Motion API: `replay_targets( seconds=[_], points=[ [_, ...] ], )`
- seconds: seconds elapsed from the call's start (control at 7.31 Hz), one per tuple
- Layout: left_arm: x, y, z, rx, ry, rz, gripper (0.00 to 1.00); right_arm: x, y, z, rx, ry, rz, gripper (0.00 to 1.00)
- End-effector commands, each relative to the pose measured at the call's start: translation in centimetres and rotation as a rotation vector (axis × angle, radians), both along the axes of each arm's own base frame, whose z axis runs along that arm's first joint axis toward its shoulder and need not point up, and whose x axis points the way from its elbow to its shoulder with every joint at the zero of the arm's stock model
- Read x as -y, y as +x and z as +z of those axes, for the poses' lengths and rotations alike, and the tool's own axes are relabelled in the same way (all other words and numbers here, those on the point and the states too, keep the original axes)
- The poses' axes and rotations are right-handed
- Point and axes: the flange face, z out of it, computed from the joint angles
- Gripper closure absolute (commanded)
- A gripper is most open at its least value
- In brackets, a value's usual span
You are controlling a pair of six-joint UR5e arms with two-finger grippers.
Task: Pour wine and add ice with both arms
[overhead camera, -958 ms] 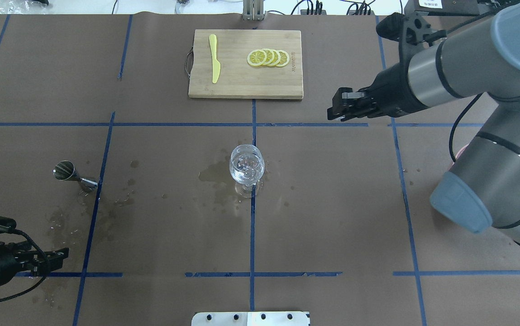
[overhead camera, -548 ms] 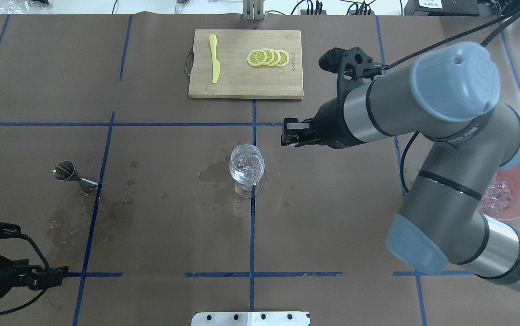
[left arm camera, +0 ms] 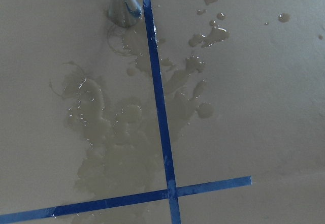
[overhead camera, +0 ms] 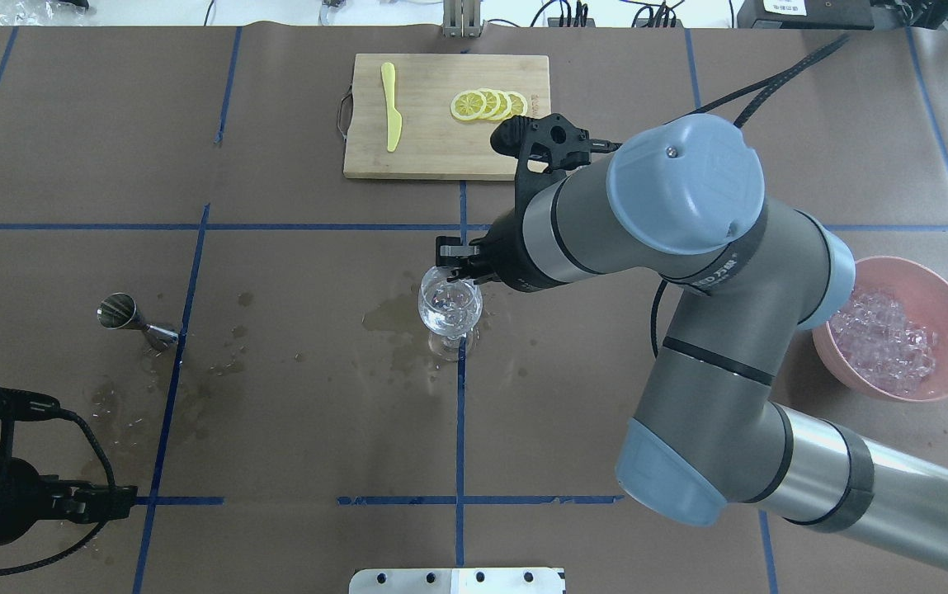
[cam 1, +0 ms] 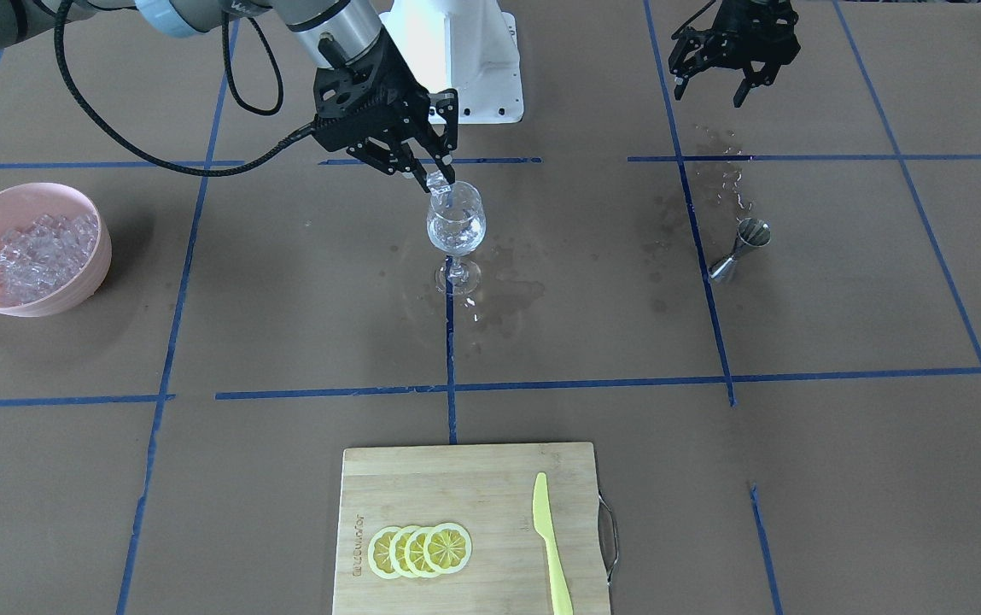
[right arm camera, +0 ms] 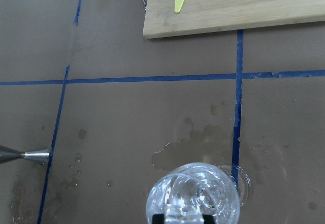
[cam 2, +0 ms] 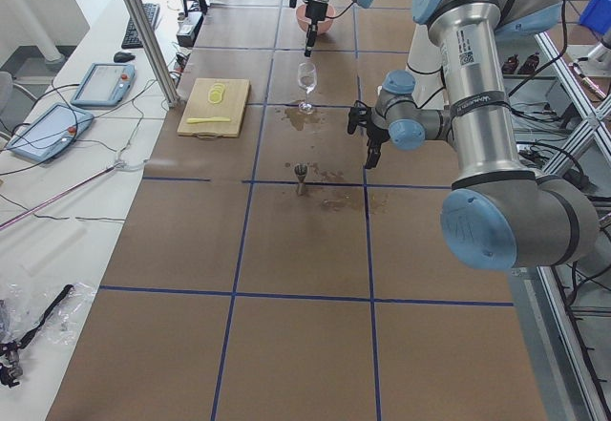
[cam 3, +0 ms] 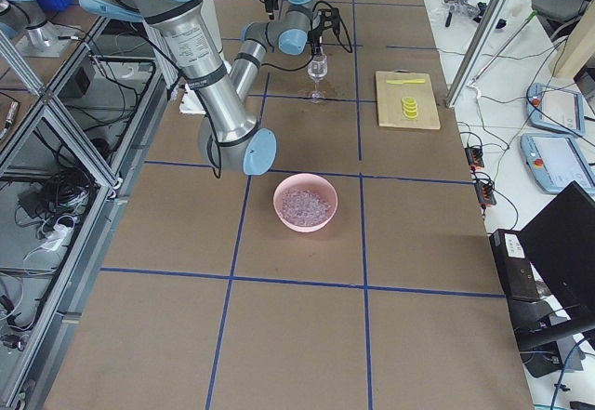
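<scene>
Glassy ice cube [cam 1: 438, 182] pinched in right fingers [cam 1: 447, 159] just above the wine glass [cam 1: 456, 226]; left fingers [cam 1: 744, 87] hang released.

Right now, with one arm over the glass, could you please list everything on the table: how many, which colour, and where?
wine glass: one, clear, upright at the table's centre
bowl: one, pink, robot's right side
ice cubes: many, clear, in the bowl
jigger: one, steel, robot's left side
cutting board: one, wooden, edge opposite the robot
lemon slices: four, yellow, overlapping on the board
knife: one, yellow, on the board
wet patches: several, dark, by glass and jigger
right gripper: black, over the glass's rim, shut on one clear ice cube
left gripper: black, open, empty, near the robot's base
</scene>
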Motion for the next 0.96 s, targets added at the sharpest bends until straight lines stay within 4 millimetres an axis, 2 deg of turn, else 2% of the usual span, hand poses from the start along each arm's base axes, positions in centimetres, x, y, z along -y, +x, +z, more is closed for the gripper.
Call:
replay_targets(
  seconds=[0.0,0.14,0.27,0.41,0.55,0.68,0.82],
  points=[
    [0.8,-0.6,-0.8,-0.014,-0.014,-0.012,0.00,-0.3,-1.2,0.0,-0.011,-0.001,-0.002,1.00],
    [1.0,-0.8,-0.8,-0.014,-0.013,-0.019,0.00,-0.5,-1.4,0.2,-0.014,-0.002,-0.006,1.00],
    [1.2,-1.2,-1.2,-0.023,-0.015,-0.018,0.00,-0.6,-1.4,0.1,-0.012,-0.002,-0.007,0.88],
    [1.3,-1.7,-2.0,-0.051,-0.059,0.013,0.00,-0.5,-1.4,0.2,-0.015,-0.003,-0.006,0.23],
    [1.4,-1.9,-2.1,-0.040,-0.083,0.022,0.00,-0.5,-1.3,0.1,-0.014,0.001,-0.002,0.00],
    [1.9,-1.2,-3.0,-0.022,-0.090,0.017,0.00,-0.6,-1.3,0.1,-0.028,-0.007,-0.003,0.00],
    [3.2,-0.3,-4.6,-0.010,-0.095,-0.008,0.00,-0.7,-1.0,0.0,-0.029,-0.009,-0.005,0.00]
  ],
)
